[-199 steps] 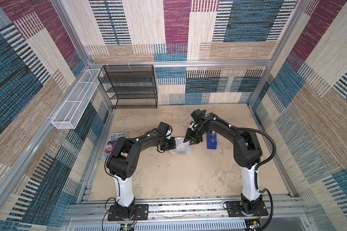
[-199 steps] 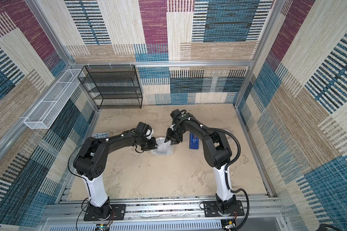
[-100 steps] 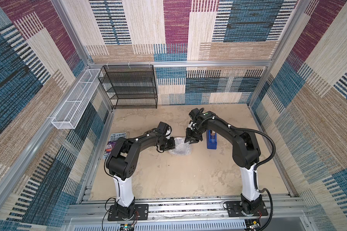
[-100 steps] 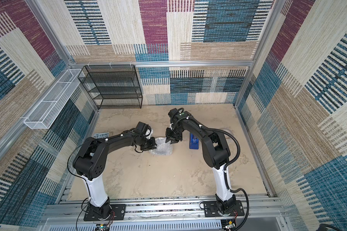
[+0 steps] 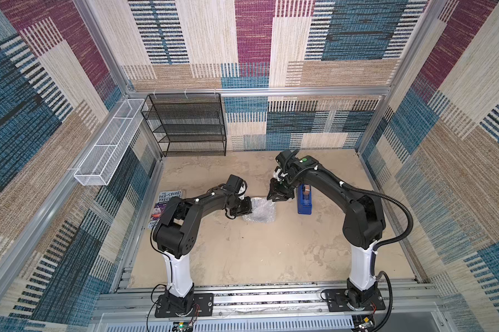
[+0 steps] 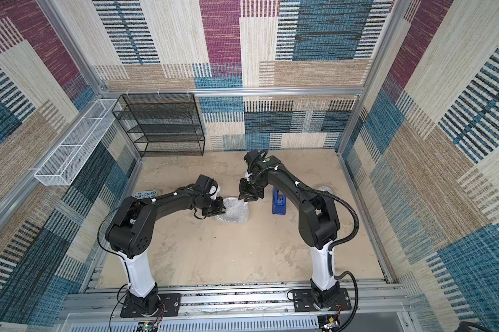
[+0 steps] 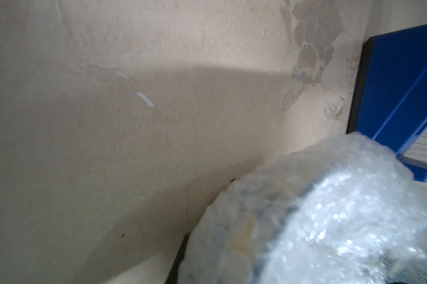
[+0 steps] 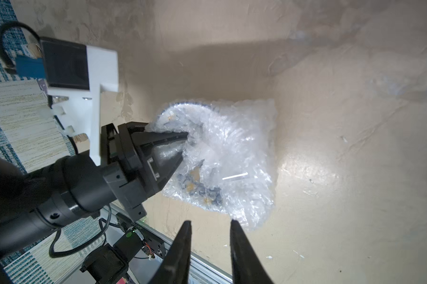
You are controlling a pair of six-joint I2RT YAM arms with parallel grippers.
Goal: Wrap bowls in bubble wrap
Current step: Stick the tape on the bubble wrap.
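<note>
Two arms work over one sandy table (image 5: pixel 257 253), seen from above. The left arm (image 5: pixel 185 207) and right arm (image 5: pixel 343 195) both reach toward mid-table. One black rack (image 5: pixel 185 123) stands against the back wall. One white basket (image 5: pixel 107 149) hangs on the left wall. One book (image 5: pixel 165 207) lies at the table's left edge, partly hidden behind the left arm. One blue dispenser (image 5: pixel 304 201) stands just beside the right arm, which covers its far end.

One wrap (image 5: pixel 259 211) lies crumpled mid-table, bundled over the single bowl. The left gripper (image 8: pixel 184 146) is clamped on the wrap at the bundle's edge; whether it also pinches the rim cannot be told. The right gripper (image 8: pixel 210 222) hovers apart from the bundle, jaws parted with nothing between them.

Of the bowl (image 8: pixel 197 183) only blurred blue and yellow patches show through the plastic. In the left wrist view the bundle is blurred and cut off at the frame's edge. One pale disc (image 6: pixel 325 189) near the right wall, partly behind the right arm's cable (image 6: pixel 349 212), is too small to identify.
</note>
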